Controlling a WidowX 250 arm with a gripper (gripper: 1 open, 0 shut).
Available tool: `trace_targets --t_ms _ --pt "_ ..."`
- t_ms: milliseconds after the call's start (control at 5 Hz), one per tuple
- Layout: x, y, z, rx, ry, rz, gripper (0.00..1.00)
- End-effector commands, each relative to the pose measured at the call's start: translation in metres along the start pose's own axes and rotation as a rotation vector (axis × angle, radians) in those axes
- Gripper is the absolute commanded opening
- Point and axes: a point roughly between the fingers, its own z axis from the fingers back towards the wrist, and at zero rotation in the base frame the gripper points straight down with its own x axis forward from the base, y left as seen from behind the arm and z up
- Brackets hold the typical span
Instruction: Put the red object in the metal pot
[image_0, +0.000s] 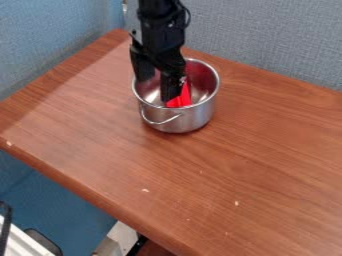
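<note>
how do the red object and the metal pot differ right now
The red object is bright red and matte; the metal pot is shiny silver. The red object is elongated and leans inside, while the metal pot is round and stands upright on the table. The red object is contained; the metal pot contains it. Both sit beneath the open gripper.

Occlusions and cut-offs around the gripper

Arm above gripper runs off the top edge. Red object mostly hidden behind the fingers and pot wall; shape unreadable. Metal pot floor beneath gripper not visible. Table cropped at right and bottom edges.
</note>
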Motion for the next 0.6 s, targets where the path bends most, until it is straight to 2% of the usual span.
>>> trace_targets --t_ms 0,400 --pt "0.006 0.0126 0.0202 0.031 -0.062 0.004 1.0" --pt "0.0155 0.0148 0.0158 0.028 -0.07 -0.051 1.0"
